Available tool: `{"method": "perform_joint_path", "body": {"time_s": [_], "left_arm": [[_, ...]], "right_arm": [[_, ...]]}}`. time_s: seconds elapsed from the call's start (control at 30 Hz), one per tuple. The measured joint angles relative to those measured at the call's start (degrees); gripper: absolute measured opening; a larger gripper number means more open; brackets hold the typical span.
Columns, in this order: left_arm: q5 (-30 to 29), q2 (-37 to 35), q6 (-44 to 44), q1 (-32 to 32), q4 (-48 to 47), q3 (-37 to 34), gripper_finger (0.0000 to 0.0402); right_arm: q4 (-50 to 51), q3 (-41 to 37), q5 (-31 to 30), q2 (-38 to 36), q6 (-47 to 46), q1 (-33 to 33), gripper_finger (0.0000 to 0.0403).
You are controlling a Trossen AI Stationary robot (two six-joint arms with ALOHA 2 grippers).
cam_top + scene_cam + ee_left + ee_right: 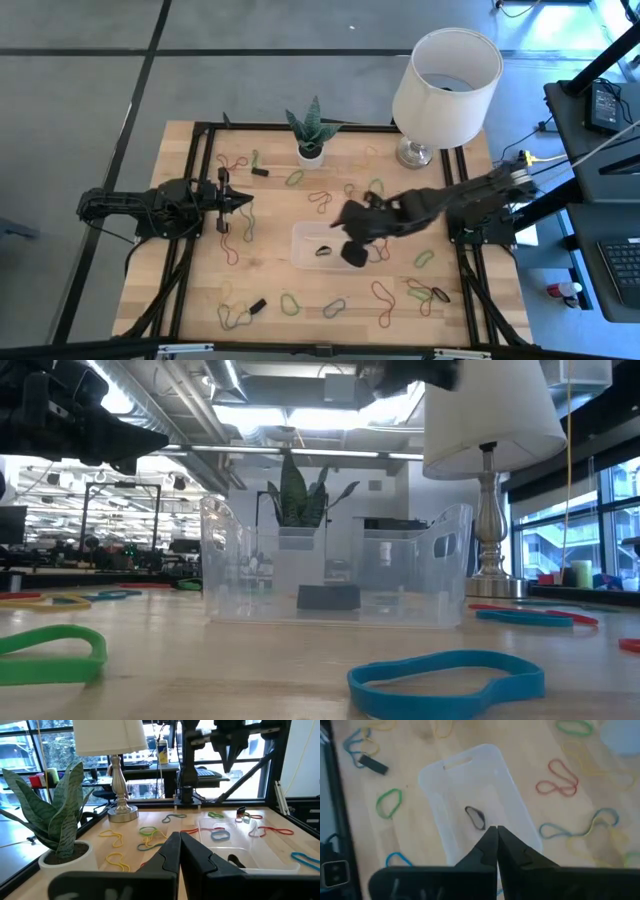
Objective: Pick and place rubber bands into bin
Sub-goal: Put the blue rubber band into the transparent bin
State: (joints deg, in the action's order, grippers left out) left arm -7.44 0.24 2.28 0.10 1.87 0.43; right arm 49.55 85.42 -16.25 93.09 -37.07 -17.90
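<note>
The clear plastic bin [305,235] stands at the table's middle and also shows in the low view [335,575] and in the right wrist view [470,780]. One dark loop [476,817] lies on its floor. Many rubber bands lie loose on the wood around it, such as a red one [383,292], a green one [290,303] and a blue one [445,680]. My right gripper [496,832] is shut and empty above the bin's right part [350,250]. My left gripper [248,200] is shut and empty, raised at the table's left [180,840].
A white lamp [445,75] stands at the far right and a plant in a white pot [310,150] at the far middle. Small black blocks [258,304] [260,172] lie among the bands. Black frame rails [200,230] run along the table's sides.
</note>
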Motion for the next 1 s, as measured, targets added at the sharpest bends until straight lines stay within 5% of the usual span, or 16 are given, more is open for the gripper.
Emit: {"method": "perform_joint_path", "body": {"time_s": [0.2,0.47,1.0], "left_arm": [[0.0,0.01,0.0,-0.01,0.0,0.0,0.0004],[0.0,0.01,0.0,-0.01,0.28,-0.02,0.0004],[0.02,-0.01,-8.96,-0.02,1.31,-0.01,0.0004]], "right_arm": [[-11.4,-17.78,-1.27,-12.34,-5.29,-2.51,0.0004],[-12.46,-30.85,-2.11,-23.34,-13.89,-3.42,0.0005],[-10.82,-37.93,-2.12,-27.32,-13.56,-3.32,0.0003]]}}
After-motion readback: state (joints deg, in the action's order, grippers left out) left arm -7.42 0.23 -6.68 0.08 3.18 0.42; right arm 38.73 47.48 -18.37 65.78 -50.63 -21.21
